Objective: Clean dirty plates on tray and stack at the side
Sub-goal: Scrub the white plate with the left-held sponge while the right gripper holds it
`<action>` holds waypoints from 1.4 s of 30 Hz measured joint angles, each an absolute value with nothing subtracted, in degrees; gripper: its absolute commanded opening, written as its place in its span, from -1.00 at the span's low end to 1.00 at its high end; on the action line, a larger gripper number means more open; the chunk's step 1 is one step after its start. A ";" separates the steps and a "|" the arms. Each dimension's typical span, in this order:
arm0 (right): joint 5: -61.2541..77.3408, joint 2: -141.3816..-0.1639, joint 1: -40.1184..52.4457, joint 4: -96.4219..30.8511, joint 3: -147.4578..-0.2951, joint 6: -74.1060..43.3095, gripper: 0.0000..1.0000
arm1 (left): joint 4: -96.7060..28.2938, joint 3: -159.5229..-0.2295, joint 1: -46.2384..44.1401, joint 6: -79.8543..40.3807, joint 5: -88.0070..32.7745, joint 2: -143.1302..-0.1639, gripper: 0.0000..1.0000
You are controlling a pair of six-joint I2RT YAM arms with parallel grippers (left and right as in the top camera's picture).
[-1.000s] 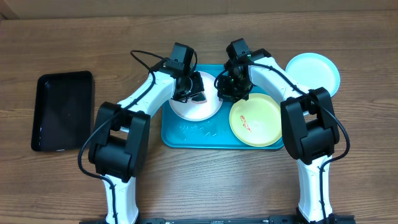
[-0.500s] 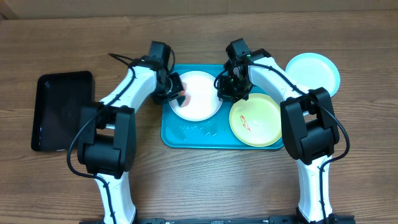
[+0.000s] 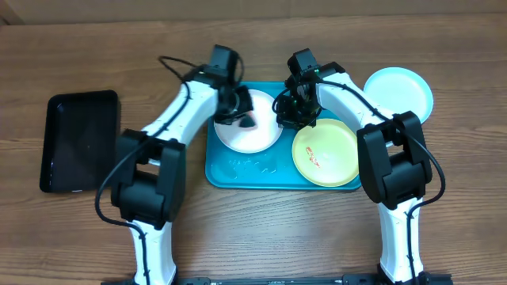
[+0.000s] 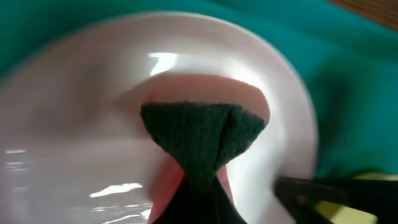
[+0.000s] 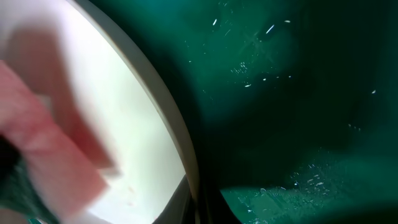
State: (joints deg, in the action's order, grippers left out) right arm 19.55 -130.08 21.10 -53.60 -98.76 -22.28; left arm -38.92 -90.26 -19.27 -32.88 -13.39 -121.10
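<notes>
The white plate (image 3: 255, 139) lies at the left of the turquoise tray (image 3: 238, 170). My left gripper (image 3: 238, 112) is shut on a pink sponge with a dark green scouring side and presses it onto the white plate (image 4: 74, 124). The view is blurred, and the sponge's pink part shows under the green side. My right gripper (image 3: 287, 119) is shut on the white plate's right rim (image 5: 180, 149). The yellow-green plate (image 3: 325, 154), with a red smear, lies at the tray's right. The pale aqua plate (image 3: 400, 91) lies on the table beside the tray.
A smaller black tray (image 3: 79, 141) sits on the wooden table at the far left. Water drops lie on the tray floor (image 5: 298, 93). Both arms reach over the tray's back half.
My left gripper swept with the sponge to the white plate's left edge and has come back right over the plate's upper middle. The right arm and the plates have not moved.
</notes>
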 measured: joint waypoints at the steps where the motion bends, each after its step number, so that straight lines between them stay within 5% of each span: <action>1: 19.53 -130.08 21.10 -53.63 -98.76 -22.31 -0.93 | -38.22 -90.26 -20.27 -32.88 -13.39 -121.10 -0.92; 24: 19.49 -130.08 21.15 -53.58 -98.76 -22.28 -0.93 | -54.06 -95.20 -19.51 -32.45 14.00 -121.89 -0.92; 42: 19.44 -130.08 21.15 -53.58 -98.76 -22.28 -0.93 | -51.22 -103.22 -19.51 -32.47 -14.68 -130.34 -0.92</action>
State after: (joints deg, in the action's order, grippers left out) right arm 19.44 -130.08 21.15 -53.58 -98.76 -22.28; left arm -51.22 -103.22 -19.51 -32.47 -14.68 -130.34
